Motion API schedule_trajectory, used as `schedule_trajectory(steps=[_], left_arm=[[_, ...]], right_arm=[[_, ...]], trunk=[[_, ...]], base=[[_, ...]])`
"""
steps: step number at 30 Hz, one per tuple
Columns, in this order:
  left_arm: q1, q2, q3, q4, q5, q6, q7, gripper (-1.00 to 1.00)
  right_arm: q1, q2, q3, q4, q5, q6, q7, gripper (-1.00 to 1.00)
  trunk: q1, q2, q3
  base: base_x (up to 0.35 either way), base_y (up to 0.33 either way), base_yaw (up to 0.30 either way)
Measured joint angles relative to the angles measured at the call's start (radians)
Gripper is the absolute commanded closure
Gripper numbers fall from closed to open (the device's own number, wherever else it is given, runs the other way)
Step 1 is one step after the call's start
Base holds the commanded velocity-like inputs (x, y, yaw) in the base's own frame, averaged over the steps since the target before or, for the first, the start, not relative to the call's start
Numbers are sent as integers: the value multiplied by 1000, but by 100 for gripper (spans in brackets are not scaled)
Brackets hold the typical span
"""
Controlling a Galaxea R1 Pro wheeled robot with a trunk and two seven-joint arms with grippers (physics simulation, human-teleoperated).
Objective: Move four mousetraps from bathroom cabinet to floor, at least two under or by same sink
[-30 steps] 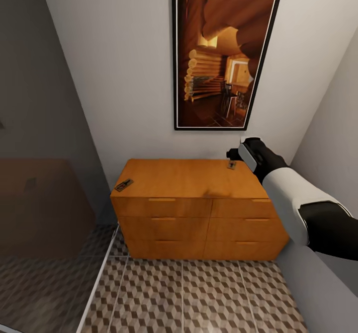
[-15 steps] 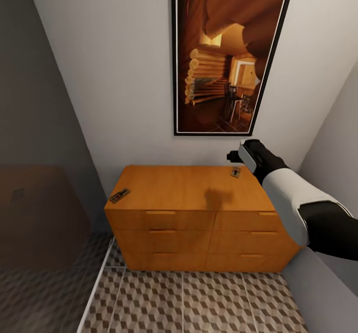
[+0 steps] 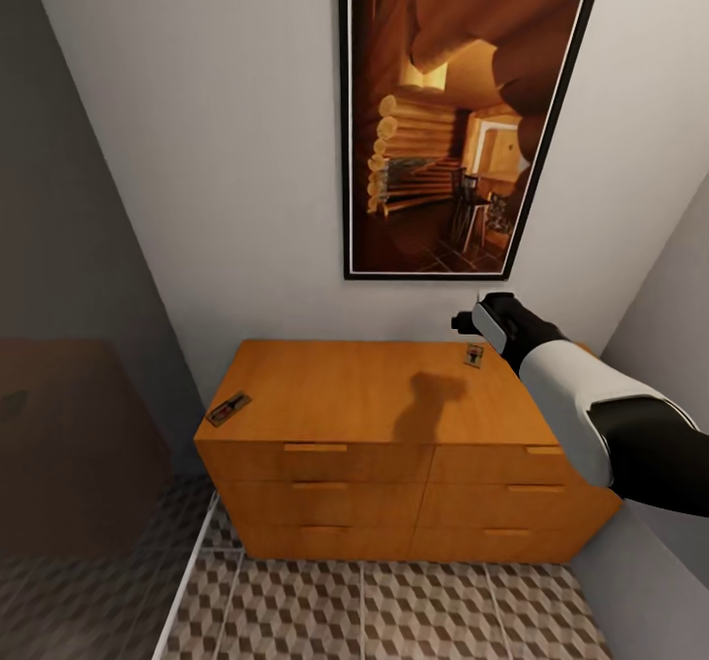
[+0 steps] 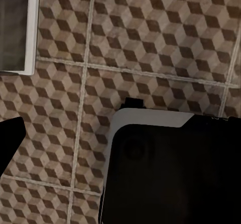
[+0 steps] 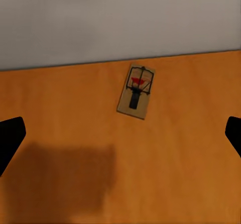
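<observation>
The orange-brown cabinet [image 3: 364, 394] stands against the wall ahead. Two mousetraps lie on its top: one at the left front corner [image 3: 228, 409], one near the back right [image 3: 475, 356]. My right gripper [image 3: 465, 323] hovers just above and beside the back-right mousetrap [image 5: 136, 91]. It is open, its dark fingertips [image 5: 10, 138] spread wide with nothing between them. In the left wrist view one fingertip [image 4: 7, 143] of my left gripper shows at the picture's edge over the patterned bathroom floor [image 4: 150, 43]. The drawers are shut.
A framed picture [image 3: 463, 118] hangs above the cabinet. Dark shower glass [image 3: 79, 364] with a white sill [image 3: 187, 581] bounds the left side. A grey wall [image 3: 670, 325] closes in on the right. My own black and white body [image 4: 170, 169] is under the left wrist.
The head camera has moved closer to the cabinet, which looks larger. My right gripper stays by the back-right mousetrap, and its shadow on the cabinet top has grown.
</observation>
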Motion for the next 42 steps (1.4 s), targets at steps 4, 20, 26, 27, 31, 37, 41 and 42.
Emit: schedule_trajectory(steps=[4,20,26,27,31,37,41,42], left_arm=[[0,0,0,0,0,0,0,-100],[0,0,0,0,0,-1,0,-100],[0,0,0,0,0,-1,0,-100],[0,0,0,0,0,-1,0,-100],[0,0,0,0,0,-1,0,-100],[0,0,0,0,0,-1,0,-100],[0,0,0,0,0,0,0,-100],[0,0,0,0,0,0,0,-100]], right_arm=[[0,1,0,27,-1,-11,0,-100],[2,4,-1,112,-2,-93,14,-100],[2,2,-1,139,0,-113,71,-100],[2,2,-1,143,1,-114,76,-100],[2,2,-1,156,1,-117,87,-100],[2,-1,-1,183,2,-121,96,-100],[2,-3,-1,186,2,-123,96,-100],[2,-3,-1,187,3,-123,97,-100]], trunk=[[0,0,0],[0,0,0],[0,0,0],[0,0,0],[0,0,0],[0,0,0],[0,0,0],[0,0,0]], base=[[26,0,0],[3,0,0],[0,0,0],[0,0,0],[0,0,0],[0,0,0],[0,0,0],[0,0,0]])
